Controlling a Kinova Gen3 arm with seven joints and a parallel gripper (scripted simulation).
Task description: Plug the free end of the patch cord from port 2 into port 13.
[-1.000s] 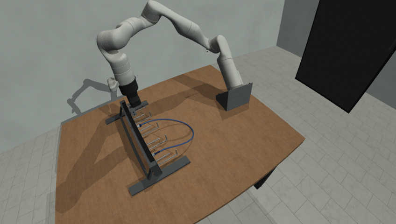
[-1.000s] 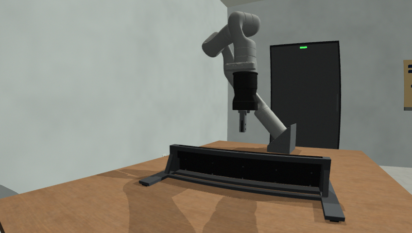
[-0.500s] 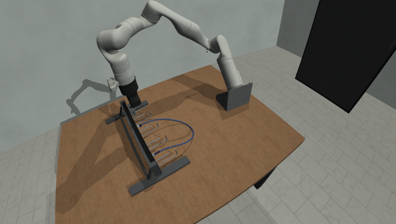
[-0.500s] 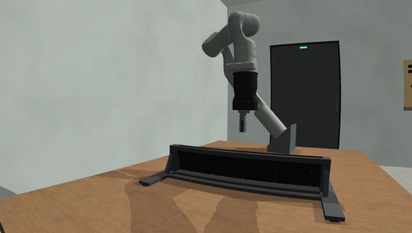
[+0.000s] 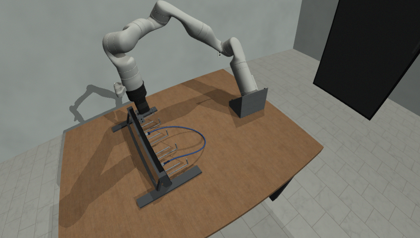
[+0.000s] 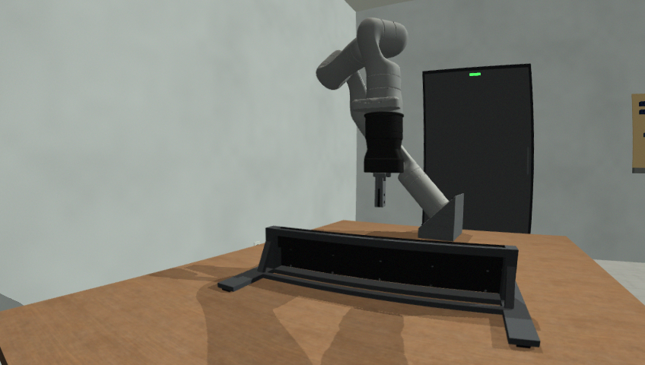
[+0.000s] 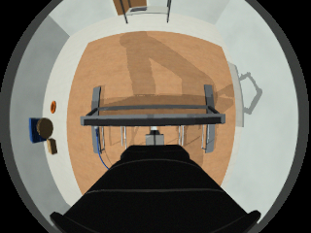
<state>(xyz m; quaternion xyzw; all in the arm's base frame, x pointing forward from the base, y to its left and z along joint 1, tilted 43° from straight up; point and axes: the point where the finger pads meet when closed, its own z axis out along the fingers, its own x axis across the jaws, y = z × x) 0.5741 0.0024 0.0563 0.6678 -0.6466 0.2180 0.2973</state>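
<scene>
The dark rack (image 5: pixel 147 146) stands on the wooden table with its front and wire cable hooks facing right in the top view. The exterior view shows its back (image 6: pixel 391 264). The blue patch cord (image 5: pixel 188 138) loops over the table in front of the panel. One end (image 5: pixel 164 162) meets the panel near the close end. The other end (image 5: pixel 147 134) lies at the panel near its middle; I cannot tell if it is seated. My gripper (image 6: pixel 379 201) (image 5: pixel 141 114) hangs above the rack's middle, fingers shut on nothing. The wrist view shows the rack (image 7: pixel 154 116) and cord (image 7: pixel 99 146) from above.
The arm's grey base block (image 5: pixel 248 103) stands at the table's far right side. The rack's two feet (image 5: pixel 169 185) reach out across the table. The table's left edge (image 5: pixel 60 165) is well behind the rack.
</scene>
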